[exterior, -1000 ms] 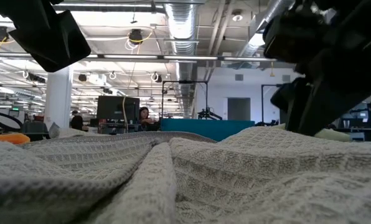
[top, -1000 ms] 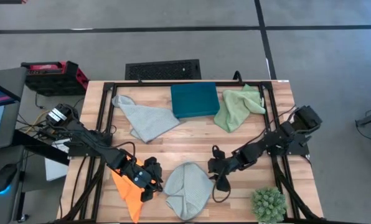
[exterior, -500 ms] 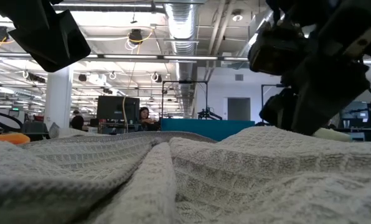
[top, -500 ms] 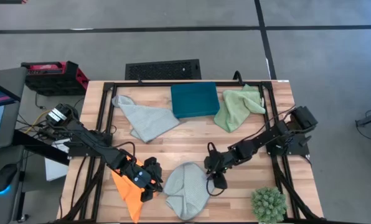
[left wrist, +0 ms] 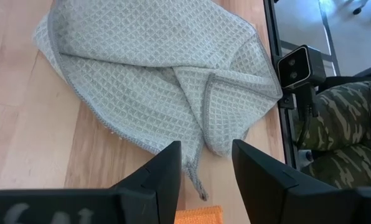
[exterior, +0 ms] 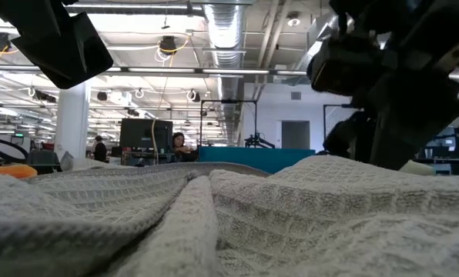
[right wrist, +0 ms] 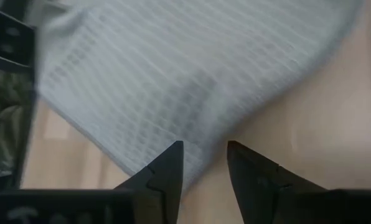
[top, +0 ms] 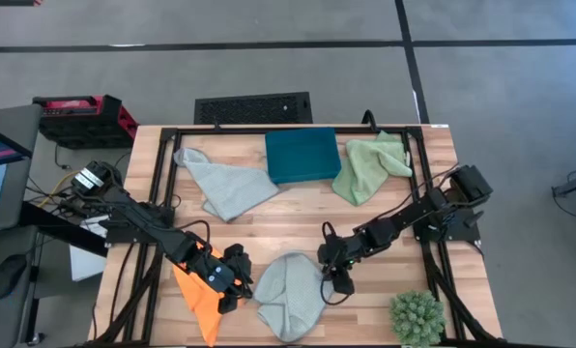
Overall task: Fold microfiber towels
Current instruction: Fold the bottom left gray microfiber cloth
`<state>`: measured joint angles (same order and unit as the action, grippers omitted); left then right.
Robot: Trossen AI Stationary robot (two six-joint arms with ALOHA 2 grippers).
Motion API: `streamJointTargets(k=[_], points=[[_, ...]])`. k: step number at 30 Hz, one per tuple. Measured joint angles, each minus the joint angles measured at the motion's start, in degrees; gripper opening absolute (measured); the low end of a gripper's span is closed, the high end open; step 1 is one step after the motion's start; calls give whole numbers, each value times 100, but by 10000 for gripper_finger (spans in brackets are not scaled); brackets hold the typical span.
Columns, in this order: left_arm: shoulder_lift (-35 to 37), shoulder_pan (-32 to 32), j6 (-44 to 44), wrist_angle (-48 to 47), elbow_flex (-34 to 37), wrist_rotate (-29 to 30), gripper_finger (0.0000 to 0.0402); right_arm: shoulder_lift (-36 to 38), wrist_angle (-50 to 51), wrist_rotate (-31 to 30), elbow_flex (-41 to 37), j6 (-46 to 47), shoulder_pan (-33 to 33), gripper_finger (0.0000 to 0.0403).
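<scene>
**Both grippers at the front grey towel**

The table (top: 298, 217) carries four towels. The far grey towel (top: 225, 186) lies spread at the back left, touching the teal box (top: 302, 155); the green towel (top: 368, 166) sits crumpled on the box's other side. The front grey towel (top: 290, 295) lies bunched at the front middle (its waffle weave fills the low view (exterior: 214, 223)). The orange towel (top: 199, 295) lies at the front left, partly under the left arm.

The left gripper (top: 232, 287) hovers between the orange towel and the front grey one, fingers (left wrist: 167, 180) apart, holding nothing. The right gripper (top: 332, 277) is at that grey towel's right edge, fingers (right wrist: 167, 171) parted with the cloth's edge (right wrist: 173, 81) just ahead. A spiky plant ball (top: 416, 317) stands at the front right corner.
</scene>
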<state>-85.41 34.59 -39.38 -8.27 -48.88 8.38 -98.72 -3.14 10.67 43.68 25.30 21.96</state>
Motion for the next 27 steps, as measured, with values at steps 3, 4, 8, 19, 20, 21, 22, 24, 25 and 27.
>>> streamJointTargets(k=[3, 4, 8, 19, 20, 21, 22, 24, 25, 27], points=[[0, 0, 1, 0, 0, 0, 135, 0, 88, -10, -2, 10, 89, 145], [0, -1, 20, 0, 0, 0, 135, 0, 96, 0, -2, 12, 137, 145], [0, 0, 79, 0, 0, 0, 135, 0, 104, 25, -2, 17, 330, 146], [0, 0, 77, 0, 0, -3, 135, 0, 187, -31, -2, -128, 698, 143], [0, -1, 77, 1, 0, -17, 135, 0, 228, -46, -2, -201, 732, 143], [0, -1, 77, 0, 0, -21, 135, 0, 267, -126, -2, -256, 762, 141], [0, 0, 77, 0, 0, -24, 135, 0, 297, -237, -2, -266, 791, 140], [0, 0, 77, 2, 0, -34, 135, 0, 301, -446, -2, -273, 834, 138], [0, -2, 74, 2, 0, -39, 135, 0, 301, -496, -2, -280, 842, 137], [0, 0, 74, 2, 0, -39, 135, 2, 328, -502, -2, -283, 839, 136]])
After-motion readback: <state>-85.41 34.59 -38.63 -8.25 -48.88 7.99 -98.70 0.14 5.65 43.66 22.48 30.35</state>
